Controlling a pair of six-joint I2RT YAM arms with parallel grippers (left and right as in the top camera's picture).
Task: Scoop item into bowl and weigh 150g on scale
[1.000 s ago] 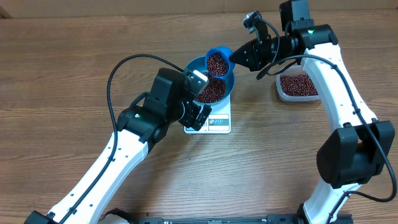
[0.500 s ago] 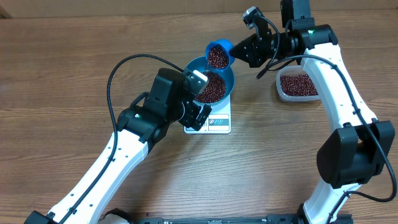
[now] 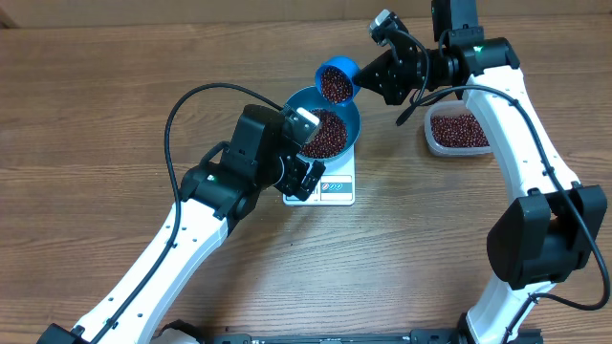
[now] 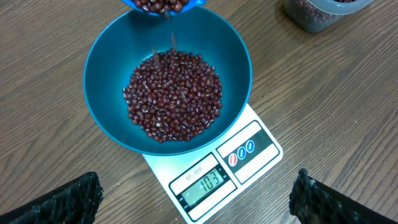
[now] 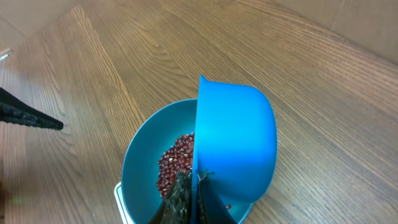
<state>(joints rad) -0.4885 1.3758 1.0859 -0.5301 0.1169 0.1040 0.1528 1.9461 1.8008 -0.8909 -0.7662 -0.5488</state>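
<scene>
Overshoot risk: right gripper [image 5: 191,186], pinching the scoop [image 3: 336,84], could dump too many beans [image 4: 173,93] into the bowl [image 4: 99,74]; left gripper [image 4: 200,200] sits spread above it.

Left wrist cam: the scoop [image 4: 163,5] is chopped by the top edge, only its lip shows. Stuff dropping onto the beans [image 4: 174,96] is pure blur. The tub [image 4: 323,11] is clipped top-right too. Back of the scale [image 4: 217,168] is hidden under the bowl [image 4: 106,68], front corner cut off. Right wrist cam: scoop blocks a big chunk of the bowl, scale's just a sliver. Overhead: can't read the scale, too small.
</scene>
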